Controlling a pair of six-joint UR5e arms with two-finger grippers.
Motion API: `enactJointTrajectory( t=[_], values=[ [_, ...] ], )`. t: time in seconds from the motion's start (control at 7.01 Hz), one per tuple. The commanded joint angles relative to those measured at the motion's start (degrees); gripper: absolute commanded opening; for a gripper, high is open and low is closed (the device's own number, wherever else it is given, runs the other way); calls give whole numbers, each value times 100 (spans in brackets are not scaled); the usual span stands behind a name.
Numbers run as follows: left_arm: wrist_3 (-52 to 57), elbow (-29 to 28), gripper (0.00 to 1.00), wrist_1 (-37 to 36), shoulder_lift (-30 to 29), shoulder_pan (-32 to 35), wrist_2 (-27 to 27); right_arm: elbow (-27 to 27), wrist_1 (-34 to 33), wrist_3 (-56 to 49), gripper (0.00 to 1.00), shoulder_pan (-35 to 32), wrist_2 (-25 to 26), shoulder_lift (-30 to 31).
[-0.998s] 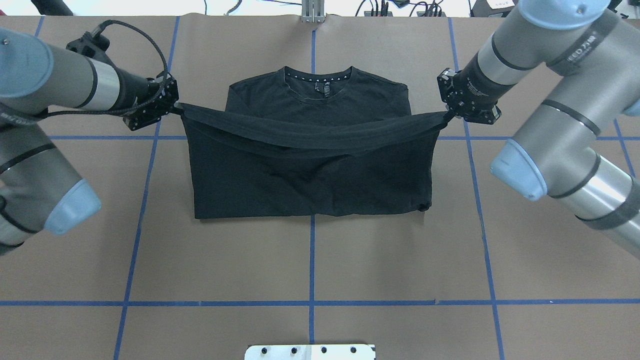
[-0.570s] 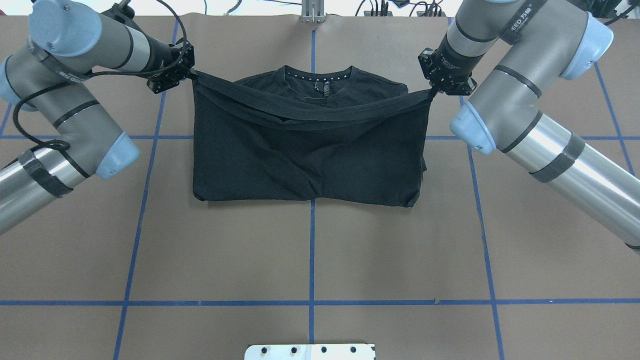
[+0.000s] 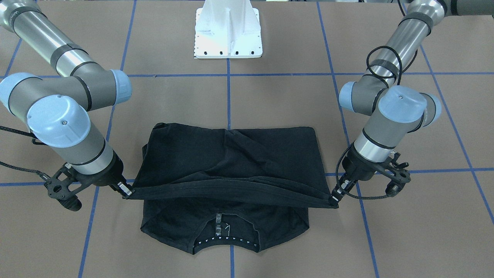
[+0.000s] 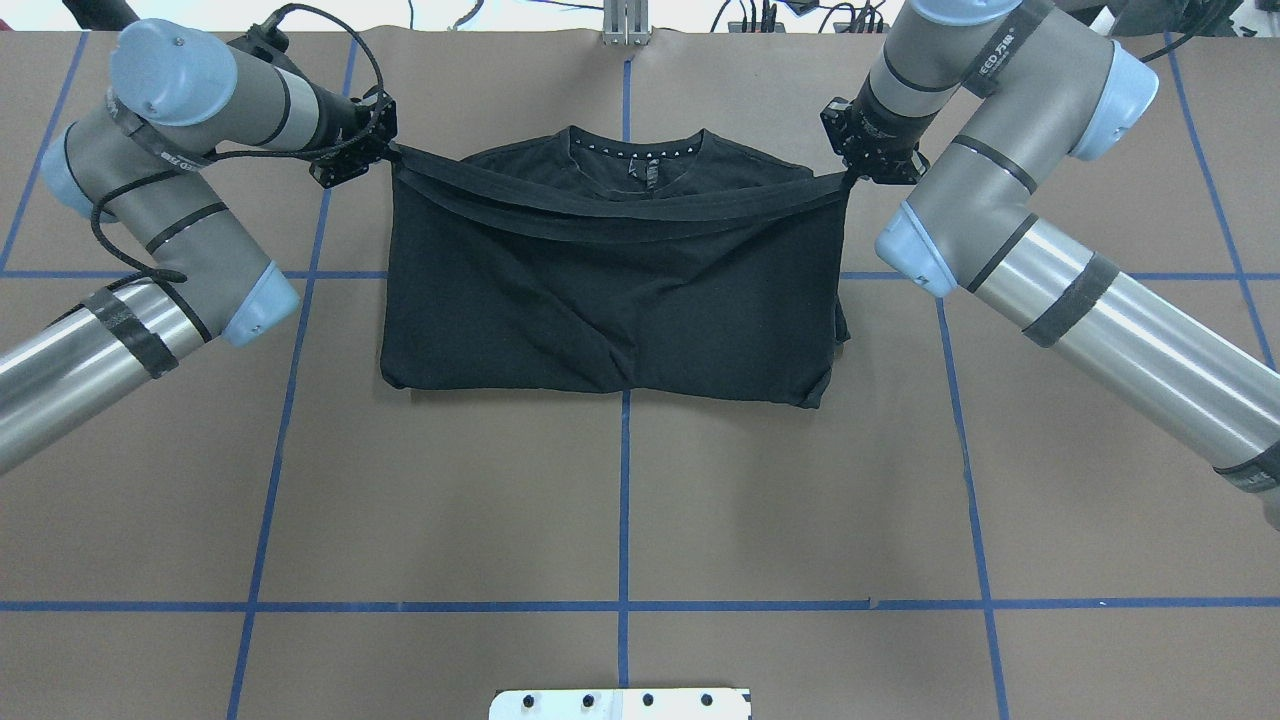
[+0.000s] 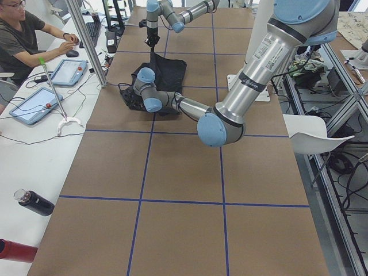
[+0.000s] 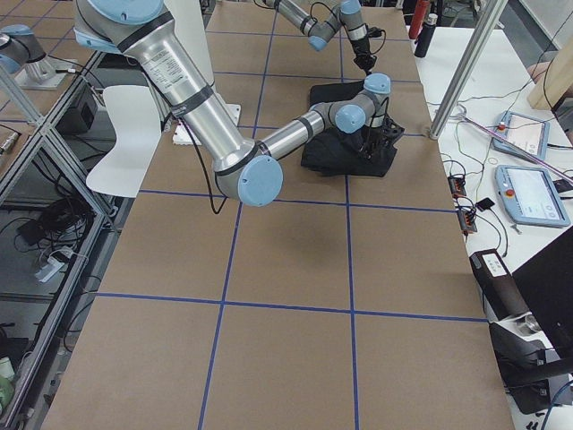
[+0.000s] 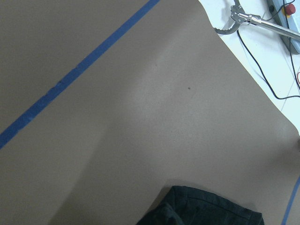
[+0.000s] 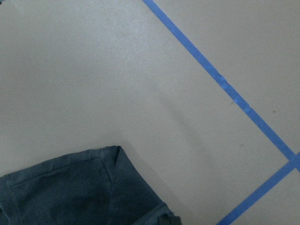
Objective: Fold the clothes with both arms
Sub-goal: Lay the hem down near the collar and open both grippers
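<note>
The black T-shirt (image 4: 610, 300) lies flat in the middle of the table, collar (image 4: 635, 155) at the far side. Its lower layer is doubled over and hangs as a taut band just short of the collar. My left gripper (image 4: 388, 152) is shut on the band's left corner, my right gripper (image 4: 848, 178) on its right corner. In the front-facing view the left gripper (image 3: 335, 197) is on the right and the right gripper (image 3: 125, 191) on the left, with the collar (image 3: 224, 241) nearest the camera. Each wrist view shows only a bit of dark cloth (image 7: 206, 208) (image 8: 79, 187).
The brown table cover carries a grid of blue tape lines (image 4: 624, 500). The white pedestal base (image 3: 228, 31) stands at the robot's side. A person (image 5: 23, 40) sits at a side table with tablets (image 5: 34, 103) beyond the far edge. Bottles (image 5: 34, 202) lie there too.
Both grippers have carried the held edge away from the robot, from mid-shirt up to the collar. The arms swung inward, and the fold at the near edge has shifted a little farther away.
</note>
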State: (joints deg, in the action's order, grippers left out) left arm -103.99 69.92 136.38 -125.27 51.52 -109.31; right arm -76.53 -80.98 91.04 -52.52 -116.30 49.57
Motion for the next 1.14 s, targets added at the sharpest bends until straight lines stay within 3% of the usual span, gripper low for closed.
enactJointTrajectory(
  t=[0.0, 0.71, 1.0],
  values=[
    [-8, -137, 11, 82, -49, -19, 41, 235, 169, -8, 0, 31, 151, -105],
    [-16, -408, 12, 205, -173, -46, 120, 796, 292, 63, 0, 119, 274, -535],
    [-16, -453, 22, 240, -173, -46, 208, 876, 390, 71, 0, 154, 405, -536]
  ],
)
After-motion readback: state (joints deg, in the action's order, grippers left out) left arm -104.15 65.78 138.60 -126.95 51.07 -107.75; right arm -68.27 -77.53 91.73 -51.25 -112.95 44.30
